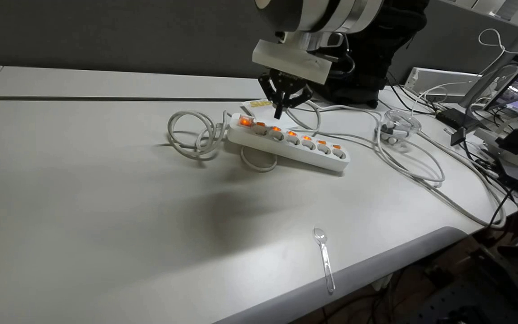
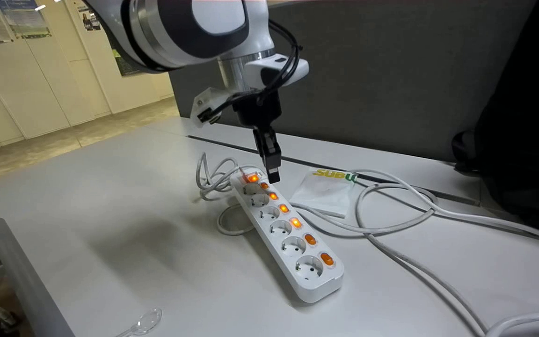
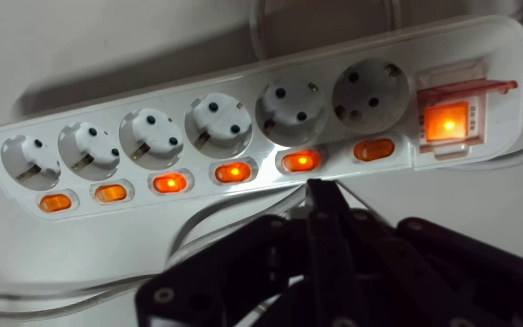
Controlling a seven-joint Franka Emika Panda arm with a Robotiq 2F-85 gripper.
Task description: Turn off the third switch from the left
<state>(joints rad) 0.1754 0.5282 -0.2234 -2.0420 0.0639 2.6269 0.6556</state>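
Observation:
The white power strip (image 1: 281,150) lies on the table with a row of small orange-red rocker switches and a larger lit main switch (image 1: 246,120) at its left end. Among the small ones in an exterior view, the third switch from the left (image 1: 291,133) glows lit; it also shows lit in the wrist view (image 3: 233,172), which is turned round. My gripper (image 1: 278,112) is shut and empty, above the strip's back edge. In the wrist view its fingertips (image 3: 323,184) appear beside a lit neighbour switch (image 3: 300,161), which is third if the main switch is counted.
White cables (image 1: 196,135) coil at the strip's left end and run behind it to the right. A white printed napkin (image 2: 323,192) lies behind the strip. A clear plastic spoon (image 1: 325,258) lies near the table's front edge. A black backpack (image 1: 362,58) stands at the back.

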